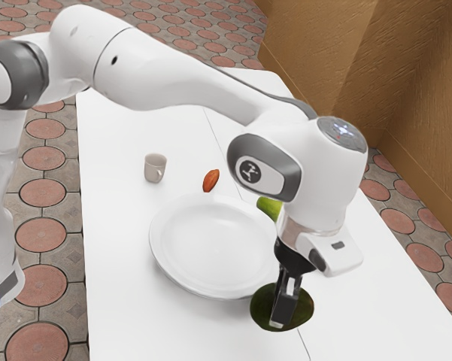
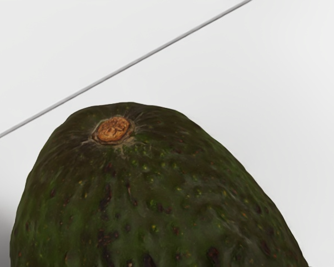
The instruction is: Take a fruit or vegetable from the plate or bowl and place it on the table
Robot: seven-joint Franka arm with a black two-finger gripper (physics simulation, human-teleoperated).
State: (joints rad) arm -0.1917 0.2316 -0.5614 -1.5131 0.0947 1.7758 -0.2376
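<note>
Roughly late in the job, going by the exterior view. Have the dark green, bumpy-skinned oval avocado [image 1: 302, 307] outside the rim of the round white ceramic plate [image 1: 159, 244], so count the pick as done. Read the black two-finger jaws [image 1: 283, 314] as clenched on the avocado, with one finger along its near side; can't see the far one.

Over the smooth white counter [image 1: 120, 226], near its thin grey seam [image 2: 122, 69]. Looks slightly lifted, but can't confirm the gap underneath, so don't call it placed.

Left to do: lower to full contact, let go, back straight off. Watch for rolling on release, given the rounded skin.

Also see on the counter, beyond the plate: small beige mug [image 1: 155, 167], small orange-red oblong item [image 1: 210, 180]. Note yellow-green fruit [image 1: 268, 207] too, partly behind the arm.
</note>
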